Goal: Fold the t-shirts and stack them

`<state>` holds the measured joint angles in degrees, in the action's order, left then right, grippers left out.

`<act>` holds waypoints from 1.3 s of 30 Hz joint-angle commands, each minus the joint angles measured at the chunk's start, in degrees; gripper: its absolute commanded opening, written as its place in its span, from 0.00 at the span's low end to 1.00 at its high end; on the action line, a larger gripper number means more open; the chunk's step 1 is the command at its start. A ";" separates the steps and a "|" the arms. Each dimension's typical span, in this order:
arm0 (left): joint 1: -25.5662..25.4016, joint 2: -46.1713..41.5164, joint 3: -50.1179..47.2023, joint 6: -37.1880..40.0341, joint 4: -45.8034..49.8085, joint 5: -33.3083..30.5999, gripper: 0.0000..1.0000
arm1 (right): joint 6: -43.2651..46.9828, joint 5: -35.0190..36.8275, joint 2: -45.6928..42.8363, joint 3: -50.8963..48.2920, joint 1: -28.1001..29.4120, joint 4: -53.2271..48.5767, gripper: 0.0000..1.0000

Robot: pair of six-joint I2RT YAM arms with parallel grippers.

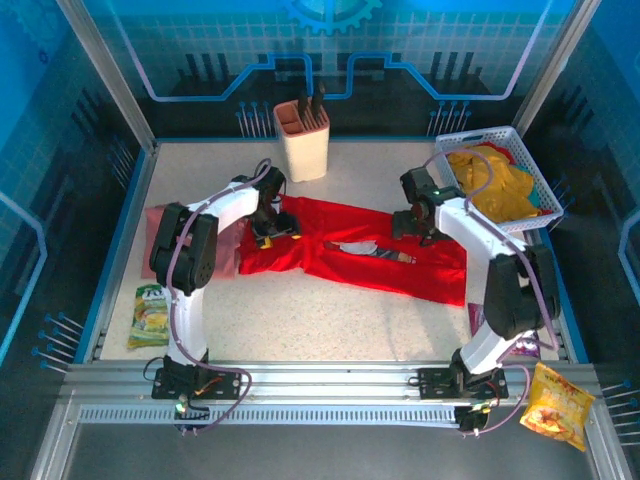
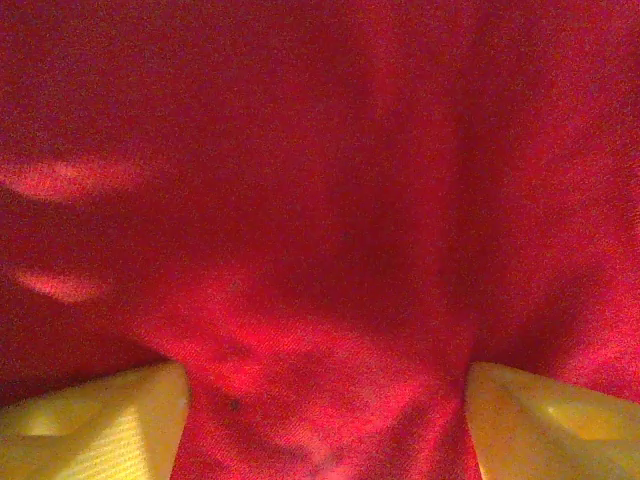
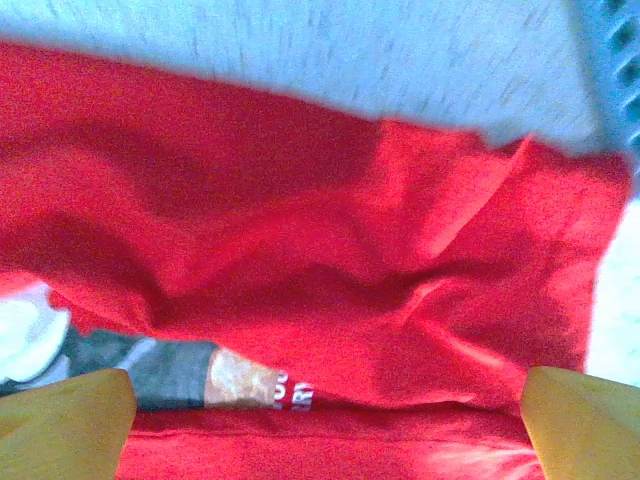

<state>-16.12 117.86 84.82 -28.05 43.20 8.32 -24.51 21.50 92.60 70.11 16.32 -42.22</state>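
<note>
Red t-shirt (image 1: 400,265) spread on desk (image 1: 330,320), graphic up. Left pincer (image 1: 272,230) jaws apart, low over its left part. Right pincer (image 1: 410,225) spread wide, empty, over right part. Yellow t-shirts (image 1: 490,185) heaped in basket (image 1: 520,150).

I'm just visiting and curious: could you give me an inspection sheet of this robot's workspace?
Surface: pale speckled table.
Job's things: red t-shirt spread mid-table; yellow t-shirts in basket; pink t-shirt at left edge.
Clutter: beige holder at back; green packet left; orange packet front right.
Grippers: left gripper and right gripper open, over the red t-shirt.
Cables: light purple cables along both arms.
Surroundings: blue-lit walls.
</note>
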 commanded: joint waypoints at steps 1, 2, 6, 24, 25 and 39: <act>-0.04 -1.91 -0.70 1.67 -0.13 1.47 0.74 | 3.64 2.88 -3.50 -1.11 -0.93 3.10 1.00; -0.05 -1.85 -0.55 1.85 0.07 1.40 0.74 | 3.33 3.20 -3.17 -0.75 -1.32 2.22 1.00; -0.02 -1.67 -0.51 1.93 0.05 1.68 0.74 | 2.78 -4.60 1.80 1.13 -5.66 -1.08 1.00; -0.62 2.17 1.94 1.34 -0.05 2.41 0.74 | -0.69 -11.25 19.77 6.57 -5.55 -2.91 0.73; -0.66 2.27 2.02 1.35 -0.04 2.49 0.73 | -0.59 -12.28 20.22 6.79 -5.03 -3.01 0.73; -1.68 3.05 2.42 2.20 0.65 3.11 0.72 | -6.14 -15.10 17.62 1.02 2.07 -5.16 0.73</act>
<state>-16.49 118.89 86.15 -27.42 43.24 9.54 -27.66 7.29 111.77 75.26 16.82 -44.53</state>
